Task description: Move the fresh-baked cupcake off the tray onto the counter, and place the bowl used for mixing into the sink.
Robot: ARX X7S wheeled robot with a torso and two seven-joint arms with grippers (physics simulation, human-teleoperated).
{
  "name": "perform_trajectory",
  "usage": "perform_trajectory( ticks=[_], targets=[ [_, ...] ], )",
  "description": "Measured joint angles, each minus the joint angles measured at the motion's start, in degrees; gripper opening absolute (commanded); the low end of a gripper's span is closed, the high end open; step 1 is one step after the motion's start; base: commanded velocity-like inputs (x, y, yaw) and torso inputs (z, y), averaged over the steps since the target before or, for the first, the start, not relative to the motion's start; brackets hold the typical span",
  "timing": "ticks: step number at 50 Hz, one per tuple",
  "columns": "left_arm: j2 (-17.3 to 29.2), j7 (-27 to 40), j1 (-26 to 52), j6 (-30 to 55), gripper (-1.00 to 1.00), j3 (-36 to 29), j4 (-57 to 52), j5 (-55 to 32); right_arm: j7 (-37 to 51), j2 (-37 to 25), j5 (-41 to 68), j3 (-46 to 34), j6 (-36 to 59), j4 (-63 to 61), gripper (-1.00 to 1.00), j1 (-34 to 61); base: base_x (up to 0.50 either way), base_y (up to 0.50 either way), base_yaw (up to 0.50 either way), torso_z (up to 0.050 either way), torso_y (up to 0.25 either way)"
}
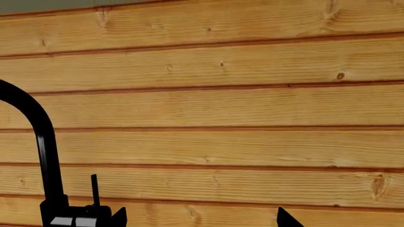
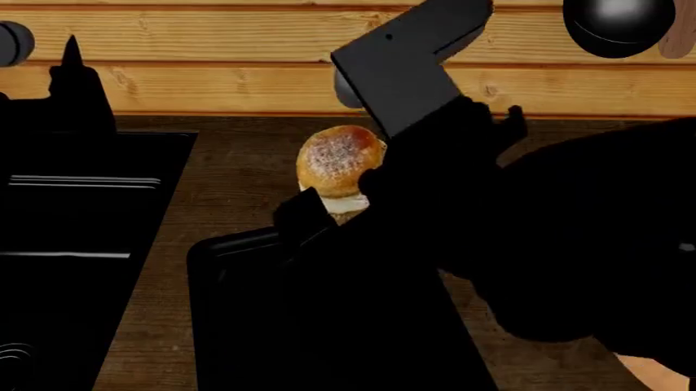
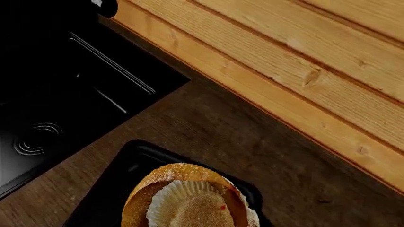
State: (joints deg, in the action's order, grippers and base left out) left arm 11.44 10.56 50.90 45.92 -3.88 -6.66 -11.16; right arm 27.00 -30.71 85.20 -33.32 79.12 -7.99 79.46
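Note:
My right gripper (image 2: pixel 332 204) is shut on the cupcake (image 2: pixel 338 160) and holds it tilted just above the far edge of the black tray (image 2: pixel 250 318). In the right wrist view the cupcake (image 3: pixel 189 201) lies on its side, with its pale wrapper base facing the camera, over the tray (image 3: pixel 113 191); the fingers are hidden there. The black sink (image 2: pixel 77 244) is to the left, with its drain (image 3: pixel 35 142) showing. A sliver of the peach-tan bowl (image 2: pixel 666 376) shows at the bottom right. My left gripper (image 1: pixel 202 222) is open and empty, facing the plank wall beside the faucet (image 1: pixel 44 142).
The dark wood counter (image 2: pixel 240 171) runs between the sink and the tray and behind the tray (image 3: pixel 252 142). A pine plank wall (image 2: pixel 218 57) stands at the back. A black round utensil (image 2: pixel 618 24) hangs at the upper right. My right arm hides the right side.

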Motion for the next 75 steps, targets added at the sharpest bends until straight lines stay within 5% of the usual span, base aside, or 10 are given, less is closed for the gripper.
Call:
perform_trajectory(
  ticks=[31,75],
  targets=[
    [0.5,0.6,0.0,-0.2,1.0,-0.3,-0.1,-0.9,-7.8,-7.8,-16.2,-5.6,-0.7,22.0,-1.0,16.1,0.0,0.0,0.0,0.0,0.0],
    [0.4,1.7,1.2,-0.1,1.0,-1.5,0.6,-2.0,-4.1,-21.6,-25.4,-8.6,0.1,32.7,-1.0,18.7,0.0,0.0,0.0,0.0,0.0]
  ],
)
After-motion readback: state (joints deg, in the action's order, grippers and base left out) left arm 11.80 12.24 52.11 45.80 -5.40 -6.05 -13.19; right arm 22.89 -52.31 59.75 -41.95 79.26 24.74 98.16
